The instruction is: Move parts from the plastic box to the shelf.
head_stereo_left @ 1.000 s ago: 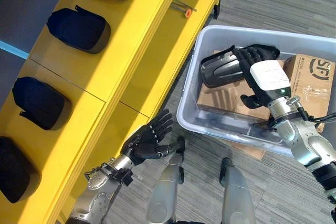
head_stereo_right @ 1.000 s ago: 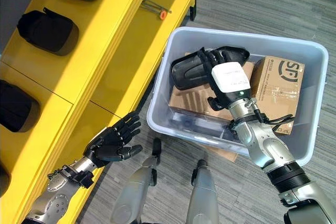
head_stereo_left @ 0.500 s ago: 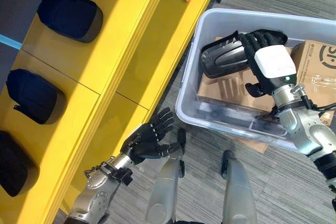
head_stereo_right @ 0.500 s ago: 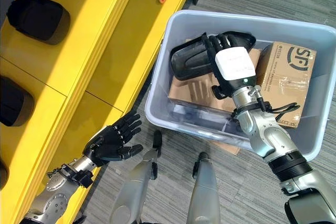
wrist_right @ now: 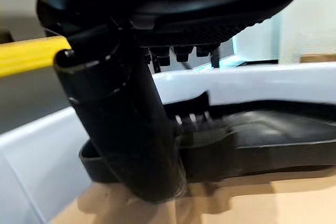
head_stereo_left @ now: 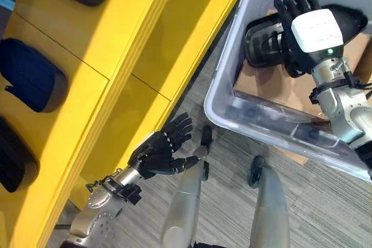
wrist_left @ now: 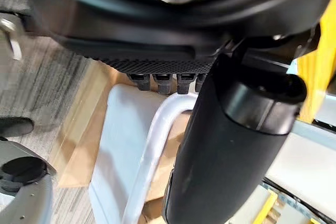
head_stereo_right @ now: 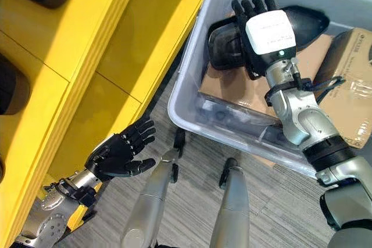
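The right hand [head_stereo_right: 263,36] has its fingers [head_stereo_left: 289,9] open over a black part [head_stereo_left: 263,39] inside the box [head_stereo_right: 192,88]; the left hand [head_stereo_left: 156,154] hangs spread beside the shelf [head_stereo_left: 145,56]. The part looks rigid, light and smooth, best gripped across its middle under the fingers.

No readable text, numbers or signs anywhere. Faint dark print at the edge of the cardboard box [head_stereo_right: 349,85] in the plastic box [head_stereo_right: 192,94], cut off and too partial to make out.
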You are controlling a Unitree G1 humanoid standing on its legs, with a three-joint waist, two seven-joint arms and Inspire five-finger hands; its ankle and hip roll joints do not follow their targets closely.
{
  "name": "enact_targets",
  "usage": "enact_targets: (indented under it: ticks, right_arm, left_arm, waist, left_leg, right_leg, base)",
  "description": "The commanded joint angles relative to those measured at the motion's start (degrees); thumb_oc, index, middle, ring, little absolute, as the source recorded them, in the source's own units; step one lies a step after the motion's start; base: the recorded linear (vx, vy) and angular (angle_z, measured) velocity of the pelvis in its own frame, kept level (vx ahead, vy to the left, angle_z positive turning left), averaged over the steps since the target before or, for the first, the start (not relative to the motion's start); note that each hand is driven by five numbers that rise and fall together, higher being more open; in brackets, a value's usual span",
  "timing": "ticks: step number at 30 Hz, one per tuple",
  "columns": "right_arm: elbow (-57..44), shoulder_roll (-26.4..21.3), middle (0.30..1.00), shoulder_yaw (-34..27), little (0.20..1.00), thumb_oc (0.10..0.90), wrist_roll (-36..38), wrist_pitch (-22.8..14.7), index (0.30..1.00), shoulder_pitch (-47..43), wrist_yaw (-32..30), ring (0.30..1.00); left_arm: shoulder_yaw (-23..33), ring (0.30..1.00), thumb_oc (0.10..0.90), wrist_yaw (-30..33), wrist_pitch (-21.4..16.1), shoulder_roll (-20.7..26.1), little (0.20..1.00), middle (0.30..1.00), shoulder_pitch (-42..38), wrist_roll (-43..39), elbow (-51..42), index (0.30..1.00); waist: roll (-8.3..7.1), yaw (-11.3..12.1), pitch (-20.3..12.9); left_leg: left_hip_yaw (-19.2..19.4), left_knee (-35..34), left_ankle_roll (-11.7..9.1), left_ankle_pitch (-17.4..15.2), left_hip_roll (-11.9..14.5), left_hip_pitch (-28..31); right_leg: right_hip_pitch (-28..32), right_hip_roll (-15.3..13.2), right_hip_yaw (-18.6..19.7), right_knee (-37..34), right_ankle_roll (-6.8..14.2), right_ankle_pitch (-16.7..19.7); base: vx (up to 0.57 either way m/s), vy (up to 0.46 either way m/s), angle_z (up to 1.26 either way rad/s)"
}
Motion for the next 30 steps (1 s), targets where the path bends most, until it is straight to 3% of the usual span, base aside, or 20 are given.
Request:
enact_targets:
  ticks: [1,2,4,6,7,8,12,13,15,17,19,22,24,26,27,30]
  right_arm:
    - [0.2,-3.4,1.0,0.4,1.0,0.9,1.1,1.8,1.0,-9.1,-6.4,1.0]
    - [0.0,-3.6,1.0,0.2,1.0,0.9,1.5,2.4,1.0,-9.7,-7.2,1.0]
    - [0.4,-3.4,1.0,0.3,1.0,0.9,1.9,3.2,1.0,-9.5,-8.3,1.0]
    - [0.2,-3.6,1.0,-0.1,1.0,0.9,1.7,3.9,1.0,-9.2,-8.6,1.0]
    - [-0.1,-3.7,1.0,-0.4,1.0,0.9,1.5,4.4,1.0,-9.7,-9.7,1.0]
    - [-0.1,-3.6,1.0,0.0,1.0,0.9,2.1,5.5,1.0,-9.1,-11.2,1.0]
    - [0.1,-3.2,1.0,-1.9,1.0,0.9,2.7,7.5,1.0,-8.9,-14.8,1.0]
    - [-0.1,-2.9,1.0,-2.4,1.0,0.9,2.2,8.1,1.0,-7.7,-15.1,1.0]
    - [-1.0,-2.9,1.0,-3.5,1.0,0.9,1.8,9.9,1.0,-7.6,-16.5,1.0]
    - [-1.7,-2.8,1.0,-4.2,1.0,0.9,2.2,11.3,1.0,-6.0,-17.6,1.0]
    - [-3.6,-2.7,1.0,-6.7,1.0,0.9,0.8,12.5,1.0,-4.3,-19.8,1.0]
    - [-6.3,-2.5,1.0,-9.5,1.0,0.9,0.1,14.4,1.0,-0.9,-20.9,1.0]
    - [-7.4,-2.6,1.0,-11.7,1.0,0.9,-0.1,14.4,1.0,0.3,-21.0,1.0]
    - [-8.1,-2.5,1.0,-12.5,1.0,0.9,-0.1,14.4,1.0,1.9,-20.9,1.0]
    - [-8.8,-2.4,1.0,-13.3,1.0,0.9,0.1,14.7,1.0,2.3,-20.9,1.0]
    - [-10.3,-1.5,1.0,-14.7,1.0,0.9,0.5,15.7,1.0,5.6,-19.6,1.0]
  left_arm:
    - [2.5,1.0,0.9,0.0,-5.7,1.8,1.0,1.0,1.3,-3.9,-5.8,1.0]
    - [3.0,1.0,0.9,0.3,-5.9,1.9,1.0,1.0,0.8,-3.9,-6.2,1.0]
    - [3.1,1.0,0.9,0.5,-5.8,2.0,1.0,1.0,1.0,-3.7,-6.7,1.0]
    - [3.7,1.0,0.9,0.1,-6.3,2.1,1.0,1.0,1.5,-3.6,-6.9,1.0]
    - [4.1,1.0,0.9,0.1,-6.6,2.1,1.0,1.0,1.0,-3.9,-6.9,1.0]
    - [3.9,1.0,0.9,0.7,-6.6,2.1,1.0,1.0,1.3,-4.3,-7.2,1.0]
    - [4.5,1.0,0.9,2.2,-7.6,2.0,1.0,1.0,0.5,-4.4,-7.6,1.0]
    - [4.0,1.0,0.9,2.2,-7.7,1.7,1.0,1.0,1.0,-4.0,-7.4,1.0]
    - [4.4,1.0,0.9,2.1,-7.5,1.4,1.0,1.0,0.7,-4.1,-7.7,1.0]
    - [3.9,1.0,0.9,2.0,-7.3,1.2,1.0,1.0,1.5,-4.4,-7.4,1.0]
    - [4.1,1.0,0.9,1.7,-7.9,0.7,1.0,1.0,1.5,-4.3,-7.4,1.0]
    - [3.9,1.0,0.9,1.7,-8.0,0.1,1.0,1.0,2.6,-5.2,-7.4,1.0]
    - [4.4,1.0,0.9,1.8,-8.1,-0.2,1.0,1.0,2.2,-5.0,-7.5,1.0]
    - [4.1,1.0,0.9,2.0,-8.0,-0.3,1.0,1.0,2.7,-5.0,-7.5,1.0]
    - [4.5,1.0,0.9,2.4,-8.0,-0.5,1.0,1.0,2.3,-5.3,-7.7,1.0]
    - [4.1,1.0,0.9,2.6,-7.9,-0.7,1.0,1.0,2.6,-5.5,-7.6,1.0]
  waist:
    - [2.91,0.5,0.3]
    - [3.24,0.8,0.3]
    - [2.88,0.8,0.3]
    - [3.08,0.9,0.3]
    - [3.42,1.2,0.3]
    - [3.11,1.0,0.3]
    - [3.64,1.1,0.3]
    - [3.44,0.7,0.3]
    - [3.83,0.7,0.3]
    - [3.66,0.2,0.3]
    - [3.98,-0.2,0.3]
    - [3.85,-1.4,0.3]
    - [3.99,-1.6,0.3]
    - [3.65,-2.1,0.3]
    - [3.86,-2.1,0.3]
    - [3.62,-3.1,0.3]
  left_leg:
    - [0.5,1.9,3.3,-8.7,-3.5,0.1]
    - [0.3,1.9,3.8,-7.4,-3.2,-2.1]
    - [0.3,4.0,3.7,-9.3,-3.9,-3.2]
    - [0.3,5.1,3.8,-9.6,-4.2,-4.8]
    - [0.3,4.8,4.2,-8.2,-3.8,-6.7]
    - [0.3,5.8,4.1,-9.8,-4.2,-6.2]
    - [0.4,7.4,4.6,-8.9,-4.3,-11.1]
    - [0.6,8.3,4.3,-10.4,-4.7,-10.4]
    - [0.7,7.7,4.6,-8.9,-4.1,-12.2]
    - [0.8,8.0,4.3,-10.3,-4.4,-10.8]
    - [1.2,7.0,4.7,-8.7,-3.9,-12.0]
    - [1.9,7.4,4.3,-10.3,-4.1,-10.3]
    - [2.3,6.6,4.7,-8.8,-3.6,-11.2]
    - [2.4,7.0,4.3,-10.1,-3.9,-9.7]
    - [2.6,6.2,4.5,-8.7,-3.4,-10.8]
    - [3.0,6.5,3.9,-9.9,-3.5,-9.3]
  right_leg:
    - [4.7,0.8,0.6,1.0,-3.0,-2.1]
    - [2.3,1.1,0.1,1.6,-3.3,-0.9]
    - [1.5,1.1,1.1,3.2,-3.1,-2.2]
    - [-0.4,1.5,1.4,4.5,-3.2,-2.4]
    - [-2.4,1.7,0.8,4.7,-3.5,-1.2]
    - [-1.7,1.8,1.7,5.2,-3.3,-2.4]
    - [-6.8,2.6,1.7,7.9,-3.9,-1.8]
    - [-5.9,2.6,2.6,8.4,-3.8,-3.0]
    - [-8.3,3.0,2.0,8.6,-4.2,-2.0]
    - [-6.9,3.0,3.0,8.5,-4.1,-3.2]
    - [-8.5,3.3,2.6,7.9,-4.6,-1.9]
    - [-6.5,3.3,3.7,7.2,-4.5,-3.0]
    - [-7.7,3.3,3.2,6.7,-4.7,-1.9]
    - [-5.9,3.3,4.1,6.4,-4.5,-2.8]
    - [-7.3,3.4,3.6,6.2,-4.7,-1.7]
    - [-5.7,3.4,4.7,5.6,-4.5,-2.7]
  base:
    - [0.02,-0.03,0.06]
    - [0.0,-0.027,0.08]
    - [0.03,-0.037,0.04]
    - [0.01,-0.013,0.02]
    - [0.0,-0.007,0.05]
    - [0.0,0.0,0.0]
    - [-0.04,-0.01,-0.02]
    - [0.03,-0.015,-0.08]
    - [-0.05,0.013,-0.05]
    - [-0.01,0.012,-0.02]
    - [-0.03,0.039,-0.03]
    - [0.0,0.05,-0.04]
    - [-0.05,0.052,-0.05]
    - [-0.02,0.039,-0.09]
    - [-0.02,0.047,-0.13]
    - [-0.03,0.051,-0.11]
